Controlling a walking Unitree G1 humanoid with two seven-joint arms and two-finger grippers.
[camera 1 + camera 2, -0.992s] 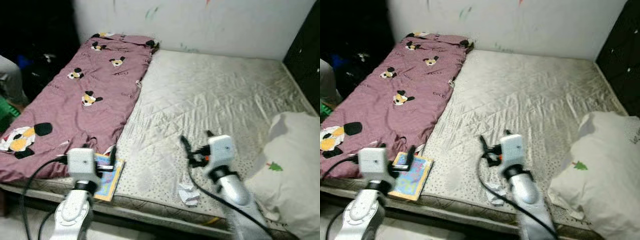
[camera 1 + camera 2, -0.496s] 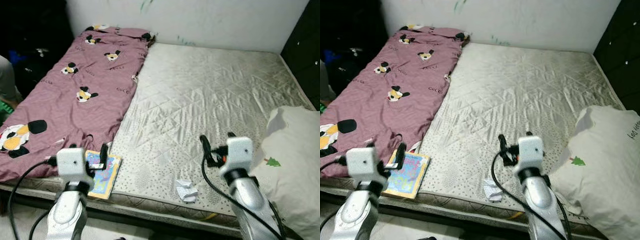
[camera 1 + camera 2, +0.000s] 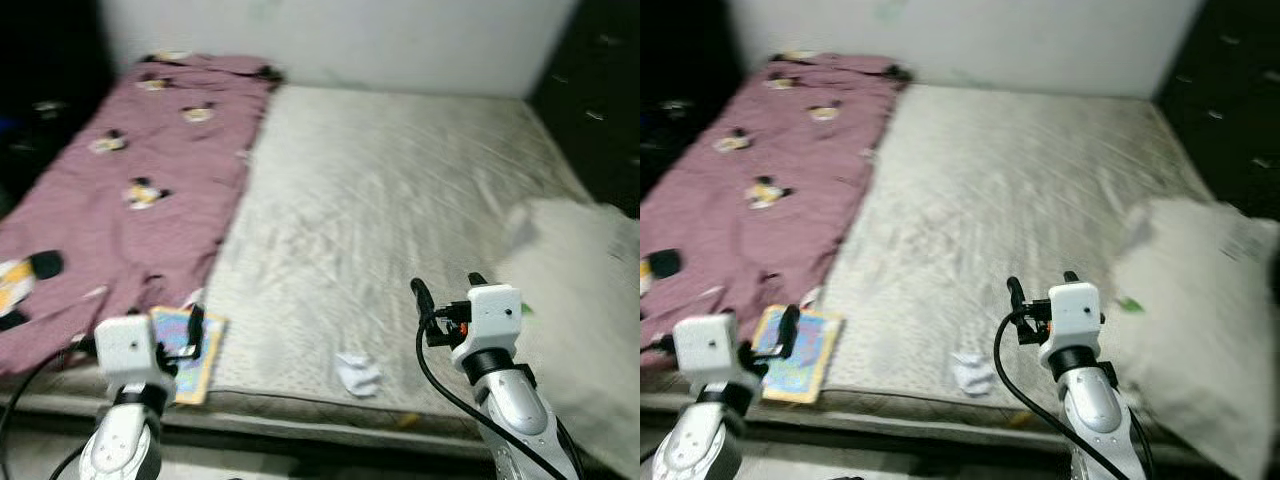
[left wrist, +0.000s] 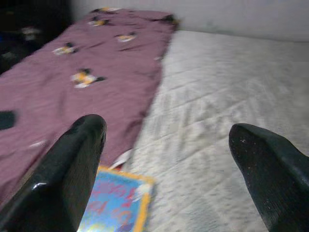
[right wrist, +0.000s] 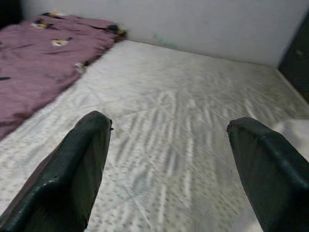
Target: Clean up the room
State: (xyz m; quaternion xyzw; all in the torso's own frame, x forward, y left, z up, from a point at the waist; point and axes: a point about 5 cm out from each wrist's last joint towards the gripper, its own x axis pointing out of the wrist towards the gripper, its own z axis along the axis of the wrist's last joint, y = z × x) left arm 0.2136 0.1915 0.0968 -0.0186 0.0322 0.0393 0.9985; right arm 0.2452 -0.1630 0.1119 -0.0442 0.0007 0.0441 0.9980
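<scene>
The mattress is quilted, faintly sheeny pale cloth. The printed maroon sheet on its left is soft matt fabric. A glossy book and crumpled white paper lie near. End effector fingers look smooth black plastic.

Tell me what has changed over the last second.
The camera swung and blurred as the robot moved. The left gripper and right gripper, both open, sank lower in view, holding nothing. The book, crumpled paper, blanket and pillow stayed put.
</scene>
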